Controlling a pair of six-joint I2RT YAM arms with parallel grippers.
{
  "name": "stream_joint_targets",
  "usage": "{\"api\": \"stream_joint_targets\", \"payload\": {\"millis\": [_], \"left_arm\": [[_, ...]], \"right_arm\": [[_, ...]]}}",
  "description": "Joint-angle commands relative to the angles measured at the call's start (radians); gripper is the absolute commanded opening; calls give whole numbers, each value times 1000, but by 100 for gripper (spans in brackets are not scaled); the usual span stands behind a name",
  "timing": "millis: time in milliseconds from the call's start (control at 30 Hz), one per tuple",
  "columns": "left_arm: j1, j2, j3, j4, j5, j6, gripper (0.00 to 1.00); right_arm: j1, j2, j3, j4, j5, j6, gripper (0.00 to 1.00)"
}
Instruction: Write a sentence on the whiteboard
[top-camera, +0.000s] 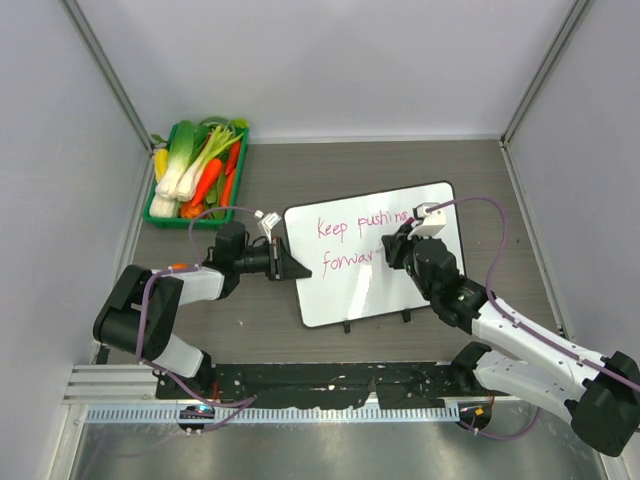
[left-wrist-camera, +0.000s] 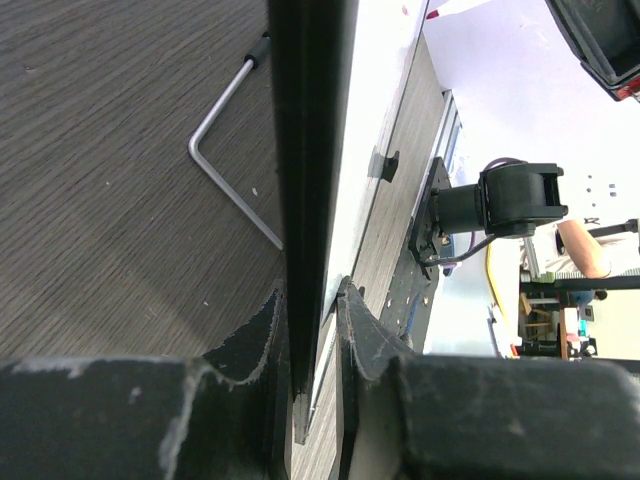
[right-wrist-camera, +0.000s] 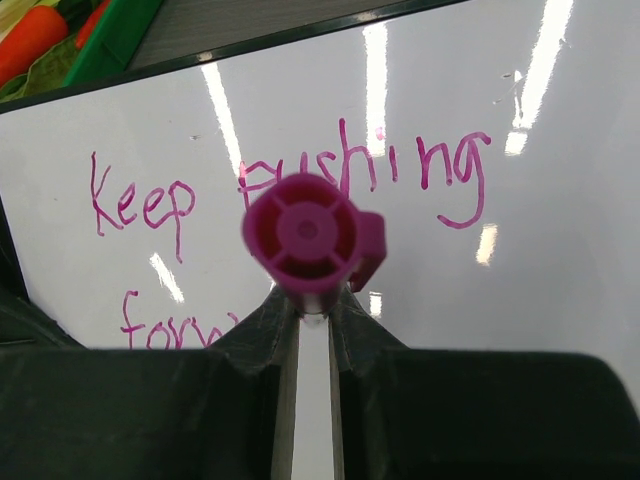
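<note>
The whiteboard (top-camera: 375, 265) lies on the table's middle, with "Keep pushing" and "forwar" written on it in magenta. My left gripper (top-camera: 287, 266) is shut on the whiteboard's left edge (left-wrist-camera: 310, 200), which shows edge-on between its jaws. My right gripper (top-camera: 392, 248) is over the board by the second line's end, shut on a magenta marker (right-wrist-camera: 308, 238). The marker's capped end faces the right wrist camera, its tip hidden. The board fills the right wrist view (right-wrist-camera: 520, 290). Two small black clips (top-camera: 377, 322) sit on the board's near edge.
A green tray (top-camera: 165, 215) holding toy vegetables stands at the back left. A bent metal rod (left-wrist-camera: 225, 165) lies on the table under the board. The enclosure walls close in on both sides.
</note>
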Motion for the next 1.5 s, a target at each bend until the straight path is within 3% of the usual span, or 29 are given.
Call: {"api": "stream_joint_targets", "payload": {"millis": [0,833,1467], "left_arm": [[-21,30,-19,-131,-190,114,0],[-22,31,-17,-131,-189,115,0],[-21,34,-16,-133,-190,115,0]], "right_arm": [[-4,14,-11,34,46,-2,1],[-5,16,-44,1,-41,15,1],[-4,-12,-41,-25,14,3,1]]}}
